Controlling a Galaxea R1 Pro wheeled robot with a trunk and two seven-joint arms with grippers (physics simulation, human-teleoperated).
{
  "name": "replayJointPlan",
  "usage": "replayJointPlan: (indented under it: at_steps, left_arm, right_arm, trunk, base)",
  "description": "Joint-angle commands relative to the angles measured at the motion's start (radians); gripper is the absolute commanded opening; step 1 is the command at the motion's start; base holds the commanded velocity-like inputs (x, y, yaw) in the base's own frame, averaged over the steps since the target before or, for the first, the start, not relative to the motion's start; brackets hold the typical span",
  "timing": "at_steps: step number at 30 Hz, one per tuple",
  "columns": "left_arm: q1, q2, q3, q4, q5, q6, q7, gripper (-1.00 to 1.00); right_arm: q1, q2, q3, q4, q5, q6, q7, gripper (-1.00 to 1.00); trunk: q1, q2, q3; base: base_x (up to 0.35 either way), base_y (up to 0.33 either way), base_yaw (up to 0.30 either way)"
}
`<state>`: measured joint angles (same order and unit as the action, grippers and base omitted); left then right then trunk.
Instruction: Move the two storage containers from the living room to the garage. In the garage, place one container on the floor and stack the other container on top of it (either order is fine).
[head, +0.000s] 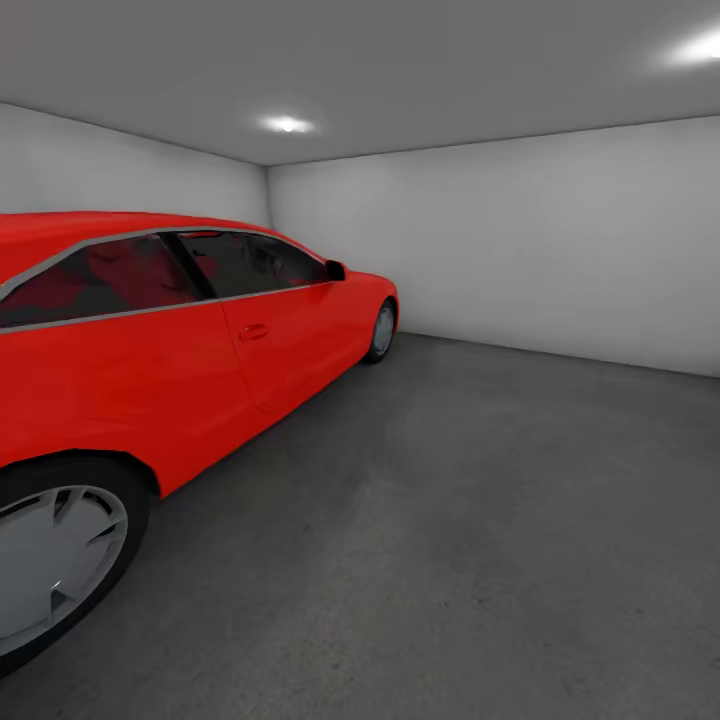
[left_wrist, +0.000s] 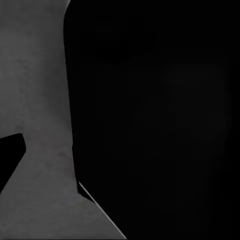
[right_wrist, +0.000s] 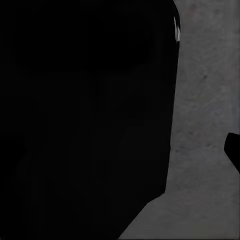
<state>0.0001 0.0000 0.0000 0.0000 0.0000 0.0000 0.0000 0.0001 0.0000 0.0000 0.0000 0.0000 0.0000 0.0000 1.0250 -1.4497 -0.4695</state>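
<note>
The garage (head: 560, 250) is seen from the head camera: plain white walls, a grey ceiling with round lights (head: 287, 124), and a dark grey, mottled concrete floor (head: 480, 520). A red coupe car (head: 190, 340) is parked along the left wall, its nose turned toward the far wall, with its tinted side windows, door handle and a silver-spoked rear wheel (head: 50, 565) nearest the camera. To the right of the car, the floor is seen running back to the far wall. In the left wrist view, a large black shape (left_wrist: 155, 115) is seen very close to the lens, with a strip of grey concrete (left_wrist: 40, 100) beside it and a smaller black corner (left_wrist: 9, 157) cutting into that strip. In the right wrist view, a similar black mass (right_wrist: 85, 115) is seen against the mottled concrete (right_wrist: 205, 125). What these dark shapes are cannot be told, nor how far either pincer is parted or whether anything is held.
</note>
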Motion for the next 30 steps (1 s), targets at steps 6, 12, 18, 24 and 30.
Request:
replayJointPlan:
  at_steps: [6, 12, 18, 24, 30]
  left_arm:
    - [0.034, -0.034, -0.007, 0.034, -0.003, -0.022, 0.001, 1.00]
    - [0.046, -0.068, -0.005, 0.055, -0.002, -0.023, 0.001, 1.00]
    - [0.046, -0.093, -0.006, 0.053, -0.002, -0.040, 0.000, 1.00]
    - [0.046, -0.094, -0.006, 0.029, 0.000, -0.041, -0.001, 1.00]
    - [0.046, -0.092, -0.005, -0.004, 0.001, -0.030, 0.001, 1.00]
  right_arm:
    - [-0.034, 0.034, 0.001, 0.034, 0.001, 0.002, -0.006, 1.00]
    - [-0.068, 0.046, 0.001, 0.044, 0.001, -0.001, -0.006, 1.00]
    - [-0.078, 0.046, -0.002, 0.043, 0.002, -0.002, -0.006, 1.00]
    - [-0.079, 0.046, -0.003, 0.037, 0.002, -0.002, -0.006, 1.00]
    - [-0.080, 0.045, -0.002, 0.003, 0.002, -0.002, -0.006, 1.00]
  trunk:
    - [0.000, 0.000, 0.000]
    - [0.000, 0.000, 0.000]
    - [0.000, 0.000, 0.000]
    - [0.000, 0.000, 0.000]
    - [0.000, 0.000, 0.000]
  base:
    - [0.000, 0.000, 0.000]
    - [0.000, 0.000, 0.000]
    - [0.000, 0.000, 0.000]
    - [0.000, 0.000, 0.000]
    - [0.000, 0.000, 0.000]
